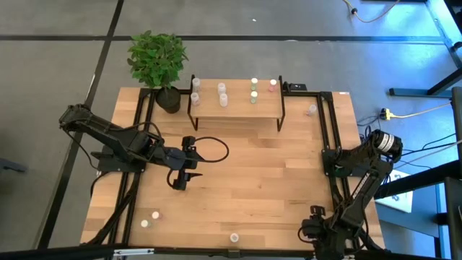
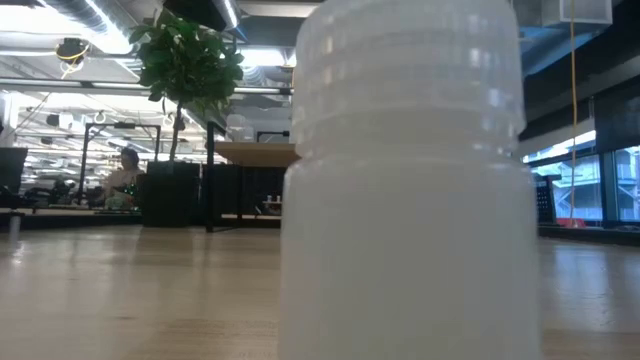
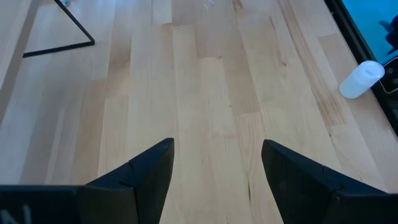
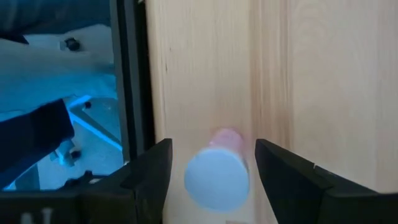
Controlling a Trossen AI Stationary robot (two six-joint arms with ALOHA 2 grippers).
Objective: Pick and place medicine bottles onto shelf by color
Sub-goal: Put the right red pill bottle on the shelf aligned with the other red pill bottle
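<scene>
Whitish ribbed bottle [image 2: 405,190] filling the low view, pink-capped bottle [image 4: 217,171] between spread right claw [image 4: 211,177], left claw [image 3: 217,180] spread, empty.

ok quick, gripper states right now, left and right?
Left gripper: open, empty, above bare table mid-table.
Right gripper: open, fingers either side of a pink-capped bottle by the table's front edge, not closed on it.

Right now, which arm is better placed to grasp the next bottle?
Right. The right gripper is open, with a pink-capped bottle standing between its fingers near the table edge. The left gripper is open over bare wood, holding nothing.
</scene>
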